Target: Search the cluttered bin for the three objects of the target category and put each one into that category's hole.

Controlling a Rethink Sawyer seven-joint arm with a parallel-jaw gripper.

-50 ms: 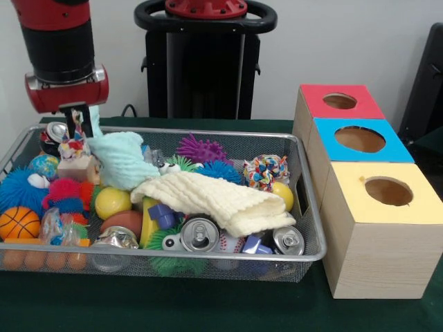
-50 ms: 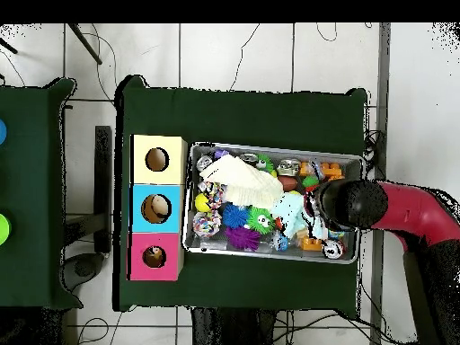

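My gripper (image 1: pixel 82 119) hangs over the far left corner of the wire bin (image 1: pixel 208 257) and is shut on the raised corner of a light teal cloth (image 1: pixel 121 160), which trails down onto the clutter. In the overhead view the arm's head (image 2: pixel 346 203) covers the gripper, with the teal cloth (image 2: pixel 289 209) beside it. A cream cloth (image 1: pixel 214 198) lies across the middle of the bin. Drink cans (image 1: pixel 199 234) (image 1: pixel 287 240), yellow balls (image 1: pixel 112 202) (image 1: pixel 282 195) and spiky balls (image 1: pixel 201 149) (image 1: pixel 220 171) lie around it.
Three boxes with round holes stand in a row beside the bin: red (image 1: pixel 339 101), blue (image 1: pixel 360 139), yellow (image 1: pixel 388 191). Also in the bin are a small basketball (image 1: pixel 19 223), a blue furry toy (image 1: pixel 17 188) and a rope ball (image 1: pixel 265 171).
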